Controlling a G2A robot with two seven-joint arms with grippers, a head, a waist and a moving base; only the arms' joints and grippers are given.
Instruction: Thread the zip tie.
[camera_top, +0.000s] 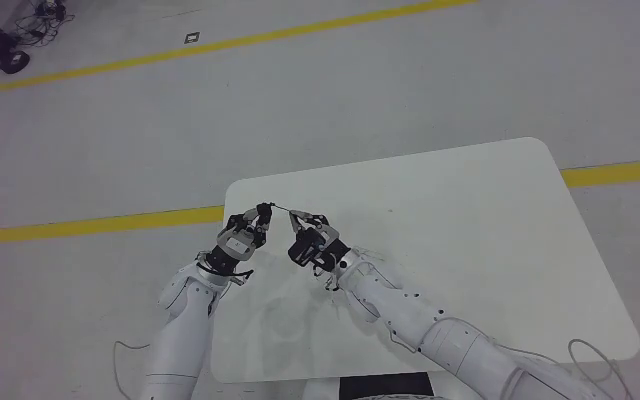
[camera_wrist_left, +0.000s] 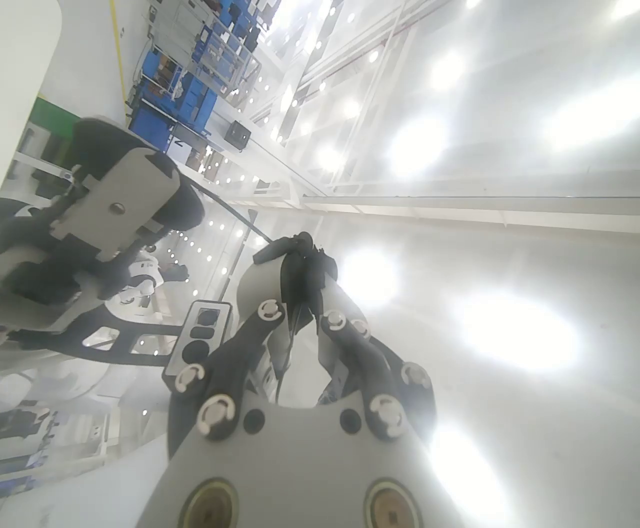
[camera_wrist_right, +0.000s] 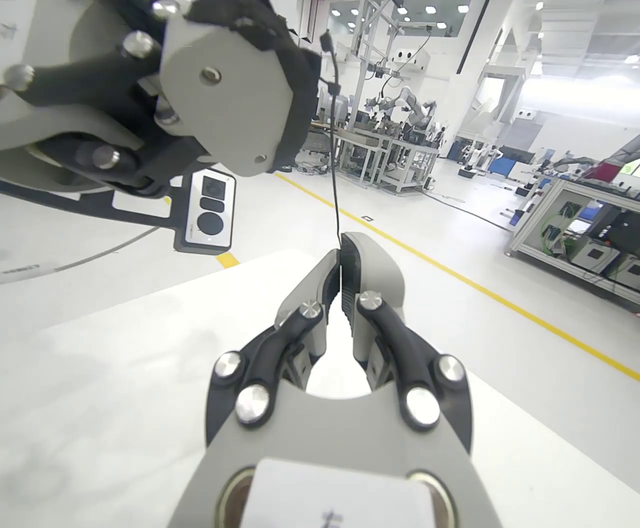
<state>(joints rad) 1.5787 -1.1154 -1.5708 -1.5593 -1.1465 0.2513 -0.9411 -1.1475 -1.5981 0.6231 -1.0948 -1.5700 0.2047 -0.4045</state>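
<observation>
The zip tie (camera_wrist_right: 334, 150) is a thin black strap held up in the air, pulled nearly straight between the two arms. In the top view it hangs over the bench (camera_top: 480, 250) near the corner at about 10 o'clock. It is off the surface, and the white top shows below it in the right wrist view.

The right end effector (camera_wrist_right: 341, 250) has the tie's 3 o'clock end. Its jaws are pressed fully together and the strap is nipped right at the fingertips, coming straight out from between them.

The left end effector (camera_wrist_left: 302, 255) has the 9 o'clock end. Its black pads are also squeezed together on the tie, and a short black stub pokes out beside them. From there the strap runs off toward the other arm. The two end effectors are near each other, tips pointing inward, with only the free length of the strap between them.

Both arms come in from about 6 o'clock of the bench, the left one along the bench's 9 o'clock edge. Beyond that edge is pale grey floor (camera_top: 350, 100), where a yellow line (camera_top: 100, 226) runs up to the bench at 9 o'clock.
</observation>
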